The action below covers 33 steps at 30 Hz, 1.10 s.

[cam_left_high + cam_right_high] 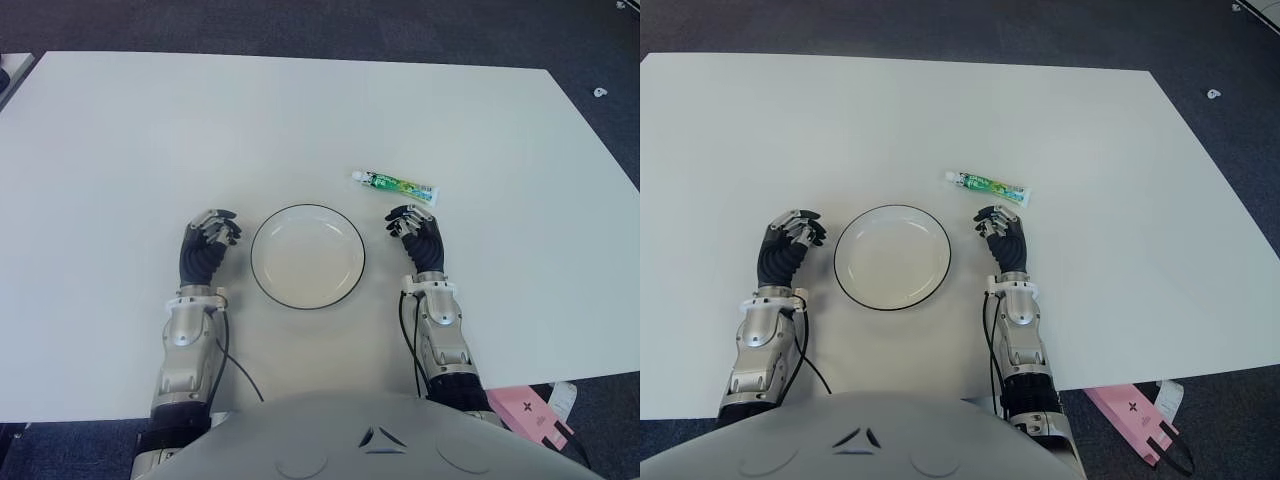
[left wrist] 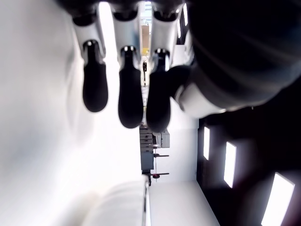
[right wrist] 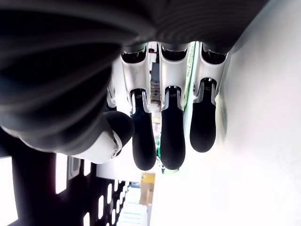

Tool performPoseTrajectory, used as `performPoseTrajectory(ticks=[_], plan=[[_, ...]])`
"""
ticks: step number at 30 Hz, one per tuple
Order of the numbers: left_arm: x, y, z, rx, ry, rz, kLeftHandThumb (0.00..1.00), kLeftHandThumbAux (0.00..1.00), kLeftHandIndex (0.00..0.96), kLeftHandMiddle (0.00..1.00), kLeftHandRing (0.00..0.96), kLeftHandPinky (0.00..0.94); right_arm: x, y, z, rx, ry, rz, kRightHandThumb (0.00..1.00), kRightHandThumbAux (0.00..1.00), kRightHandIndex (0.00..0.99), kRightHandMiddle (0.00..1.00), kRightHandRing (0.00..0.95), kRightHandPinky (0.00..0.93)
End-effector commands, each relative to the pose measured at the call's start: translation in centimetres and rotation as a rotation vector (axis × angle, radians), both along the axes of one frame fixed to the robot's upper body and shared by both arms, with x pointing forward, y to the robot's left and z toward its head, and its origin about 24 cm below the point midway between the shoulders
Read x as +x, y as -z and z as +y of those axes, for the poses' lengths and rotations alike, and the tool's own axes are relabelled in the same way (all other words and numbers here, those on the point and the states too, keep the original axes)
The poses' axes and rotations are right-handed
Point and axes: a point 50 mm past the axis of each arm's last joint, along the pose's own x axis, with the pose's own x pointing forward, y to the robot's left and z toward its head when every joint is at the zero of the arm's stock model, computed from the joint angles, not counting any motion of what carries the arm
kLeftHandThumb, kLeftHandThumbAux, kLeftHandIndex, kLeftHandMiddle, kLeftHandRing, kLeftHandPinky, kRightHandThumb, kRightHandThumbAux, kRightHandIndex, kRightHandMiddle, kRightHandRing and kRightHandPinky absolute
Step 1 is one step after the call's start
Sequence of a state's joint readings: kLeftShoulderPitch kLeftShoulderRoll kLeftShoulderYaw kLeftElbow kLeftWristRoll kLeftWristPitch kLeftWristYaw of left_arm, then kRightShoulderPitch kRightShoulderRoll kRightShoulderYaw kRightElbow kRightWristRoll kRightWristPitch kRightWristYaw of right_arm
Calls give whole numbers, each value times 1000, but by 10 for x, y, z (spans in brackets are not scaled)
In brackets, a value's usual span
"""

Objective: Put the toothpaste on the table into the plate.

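A green and white toothpaste tube (image 1: 394, 184) lies flat on the white table (image 1: 300, 110), just beyond the plate's right side. The round white plate (image 1: 307, 256) with a dark rim holds nothing. My right hand (image 1: 414, 232) shows right of the plate and just short of the tube, fingers relaxed and holding nothing; its wrist view shows a strip of the green tube (image 3: 189, 70) past the fingers (image 3: 172, 141). My left hand (image 1: 209, 238) shows left of the plate, its fingers (image 2: 129, 99) loose and holding nothing.
A pink box (image 1: 530, 413) sits on the floor by the table's near right corner. The table's front edge runs close to my forearms. Dark carpet (image 1: 600, 60) surrounds the table.
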<state>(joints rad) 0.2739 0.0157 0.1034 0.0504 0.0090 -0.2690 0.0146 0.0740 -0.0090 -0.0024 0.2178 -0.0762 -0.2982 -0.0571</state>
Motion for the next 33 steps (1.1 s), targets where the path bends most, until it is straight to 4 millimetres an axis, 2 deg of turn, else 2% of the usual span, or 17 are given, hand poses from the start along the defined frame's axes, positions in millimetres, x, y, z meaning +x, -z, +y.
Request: performPoseTrajectory(ticks=[1,18,26,33], plan=[[-13,19,1,-32,-31,105,708,716,435,578,568,567,-11,18,-3,3,14,108,709,729,430,512,522,524],[-15,20,1,-34,-41,107,710,715,436,605,578,565,-11,15,-3,-14,3,71,709,730,431,514,530,538],[-14,20,0,-39,-38,98,709,715,436,601,580,572,-3,-3,-7,-87,-6,-16,707,730,432,516,532,540],[-14,21,0,-40,-36,92,710,715,436,595,578,575,4,-14,-16,-205,-36,-87,701,732,430,513,518,493]])
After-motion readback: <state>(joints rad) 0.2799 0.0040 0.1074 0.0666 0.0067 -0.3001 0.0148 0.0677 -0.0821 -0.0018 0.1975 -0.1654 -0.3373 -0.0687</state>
